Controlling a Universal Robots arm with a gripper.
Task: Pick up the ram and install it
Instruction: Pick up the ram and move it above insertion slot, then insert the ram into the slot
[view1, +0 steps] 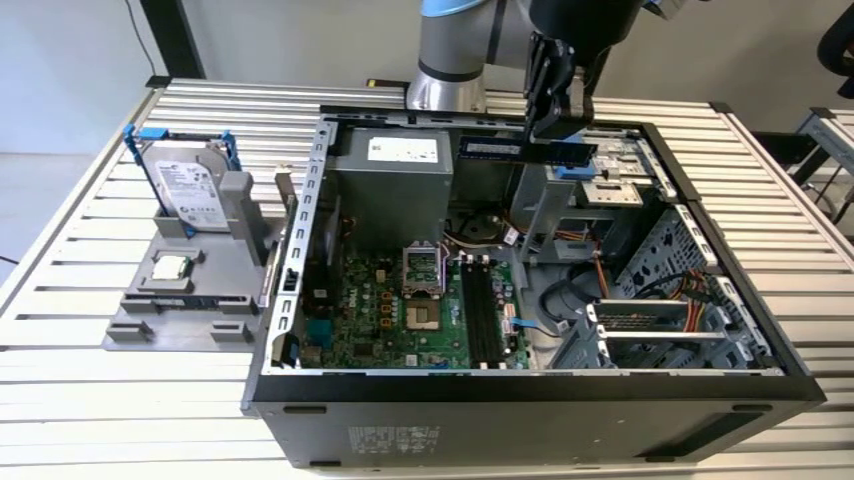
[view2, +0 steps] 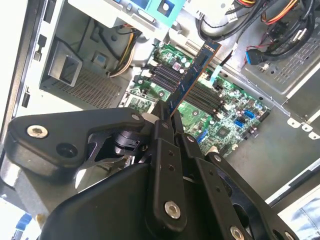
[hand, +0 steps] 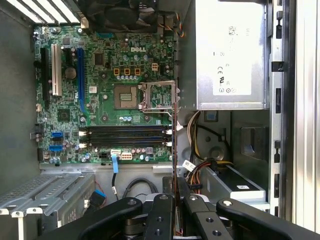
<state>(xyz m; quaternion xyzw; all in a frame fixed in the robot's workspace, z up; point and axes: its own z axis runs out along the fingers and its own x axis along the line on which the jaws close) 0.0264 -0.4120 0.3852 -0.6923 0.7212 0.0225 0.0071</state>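
The ram (view1: 494, 148) is a thin dark stick pinched near its middle by my gripper (view1: 550, 130), which is shut on it. It hangs above the open computer case (view1: 534, 385), over the back part near the power supply (view1: 390, 170). In the second wrist view the ram (view2: 192, 77) sticks out from my gripper (view2: 169, 120) toward the green motherboard (view2: 235, 120). In the first wrist view the ram (hand: 174, 145) shows edge-on as a thin line ahead of my gripper (hand: 175, 197), beside the end of the black memory slots (hand: 125, 136). Those slots (view1: 483, 315) lie well below it.
A grey fixture (view1: 180, 310) at the exterior view's left holds a silver hard drive with blue rails (view1: 187, 190) and a small square processor chip (view1: 170, 267). Cables (view1: 594, 270), a drive cage (view1: 654, 325) and the open processor socket (view1: 423, 270) crowd the case interior.
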